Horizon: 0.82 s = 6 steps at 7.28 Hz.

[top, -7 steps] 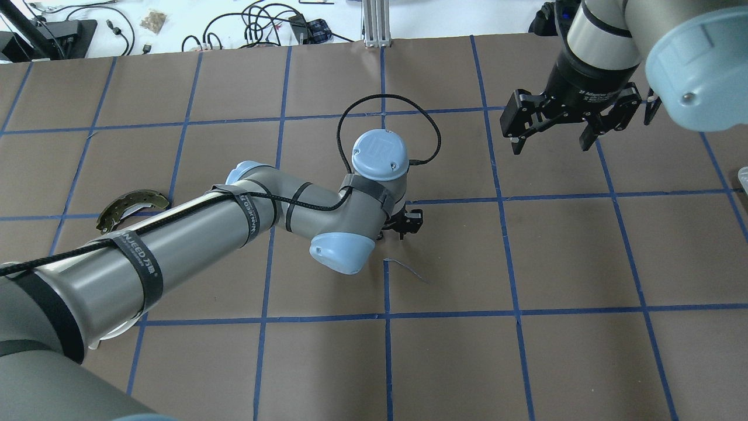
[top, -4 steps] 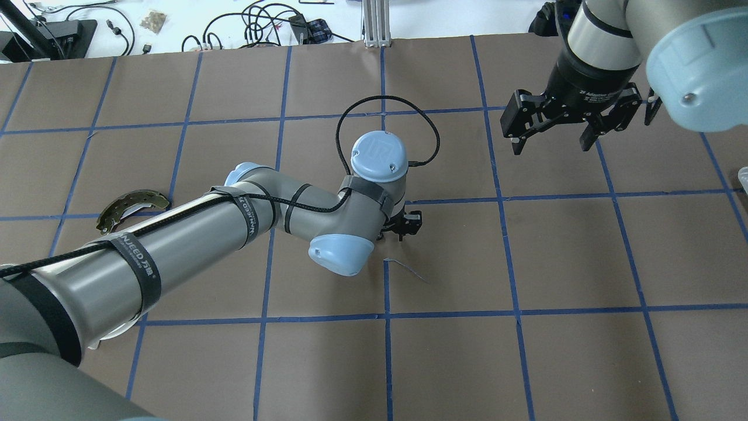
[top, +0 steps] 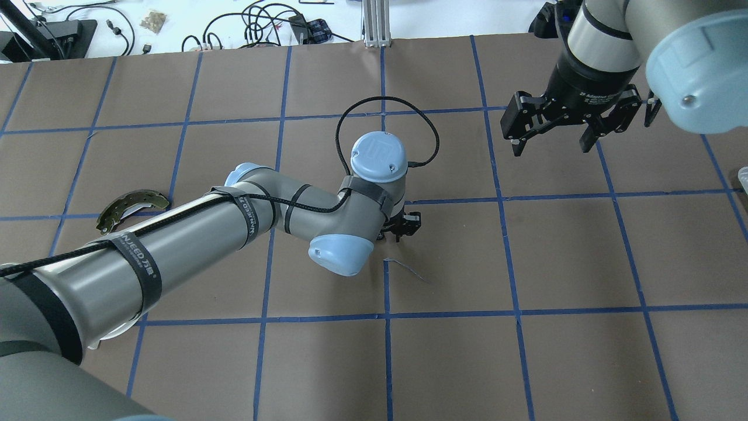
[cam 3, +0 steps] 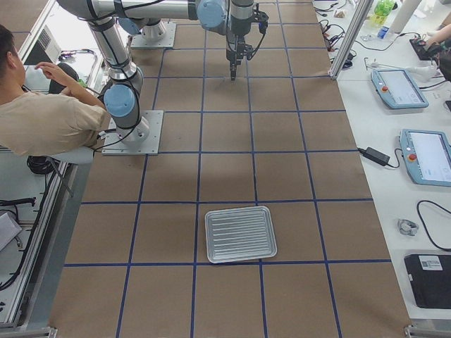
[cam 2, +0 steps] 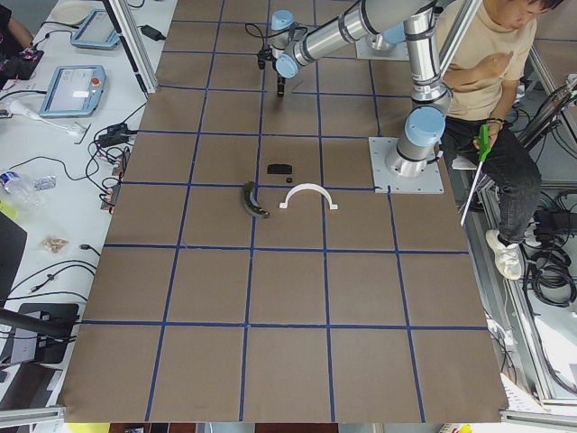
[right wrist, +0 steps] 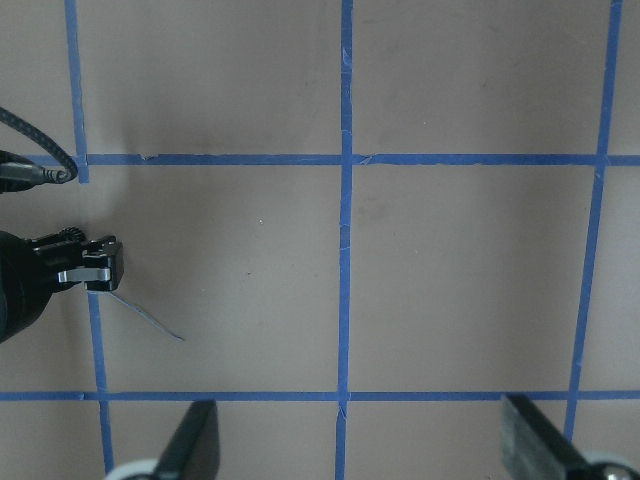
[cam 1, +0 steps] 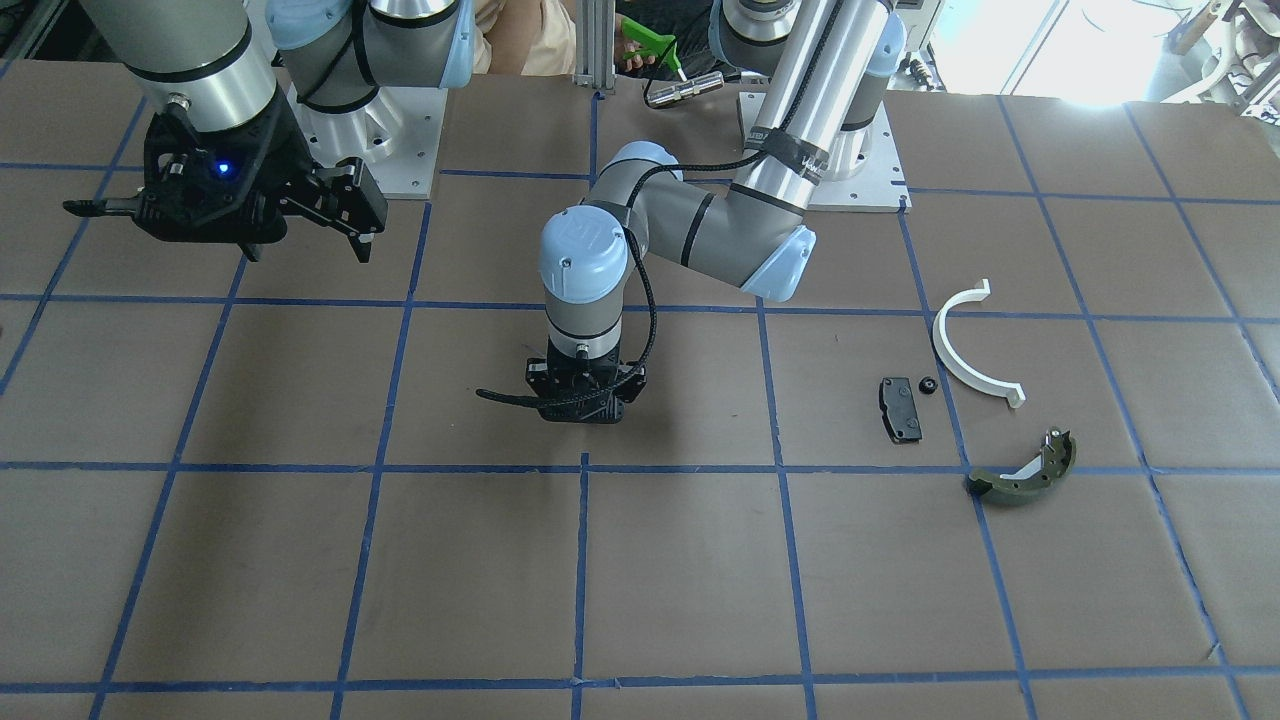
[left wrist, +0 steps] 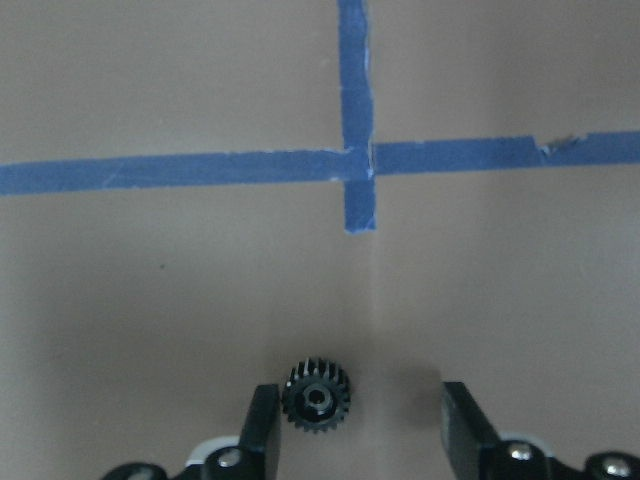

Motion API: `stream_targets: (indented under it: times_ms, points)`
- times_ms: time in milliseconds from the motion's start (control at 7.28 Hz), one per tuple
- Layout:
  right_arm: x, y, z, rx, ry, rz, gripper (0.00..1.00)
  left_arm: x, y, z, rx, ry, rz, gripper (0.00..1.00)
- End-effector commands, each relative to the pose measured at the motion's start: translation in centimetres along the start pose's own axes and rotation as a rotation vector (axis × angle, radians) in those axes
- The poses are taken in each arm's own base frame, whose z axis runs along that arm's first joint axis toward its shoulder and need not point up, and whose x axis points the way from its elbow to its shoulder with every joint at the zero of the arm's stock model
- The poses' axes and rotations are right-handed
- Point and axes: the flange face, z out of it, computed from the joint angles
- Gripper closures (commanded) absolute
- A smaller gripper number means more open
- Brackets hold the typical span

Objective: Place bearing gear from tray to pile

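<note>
Overhead exterior view, matte brown paper table (top: 584, 251) gridded with blue tape (left wrist: 180, 172), ribbed metal tray (cam 3: 240, 234), right gripper (right wrist: 362, 440) jaws spread wide, left gripper (left wrist: 360, 412) jaws parted around small black toothed bearing gear (left wrist: 317, 396), flat on table, well apart from pile (cam 1: 899, 408).

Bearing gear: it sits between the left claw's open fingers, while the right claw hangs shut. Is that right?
Not quite: the right claw is open, its fingers wide apart in the right wrist view. The bearing gear does sit between the open fingers of the left claw.
</note>
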Motion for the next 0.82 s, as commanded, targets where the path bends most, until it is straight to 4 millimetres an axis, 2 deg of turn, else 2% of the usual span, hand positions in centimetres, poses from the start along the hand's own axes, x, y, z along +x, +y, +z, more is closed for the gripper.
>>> stream_targets:
  times_ms: [0,275,550,687]
  points:
    - [0.0,0.0,0.1,-0.002,0.000,-0.001,0.00,0.0,0.0,0.0,0.000,0.000,0.000,0.70]
    - [0.0,0.0,0.1,-0.002,0.001,-0.001,0.00,-0.3,-0.2,-0.6,0.009,0.003,-0.004,1.00]
    - [0.0,0.0,0.0,0.000,0.000,0.001,0.00,-0.3,-0.3,-1.1,0.016,0.006,-0.008,1.00]
    - [0.0,0.0,0.1,-0.002,0.000,0.001,0.00,-0.7,-0.3,-2.2,0.025,0.006,-0.008,1.00]
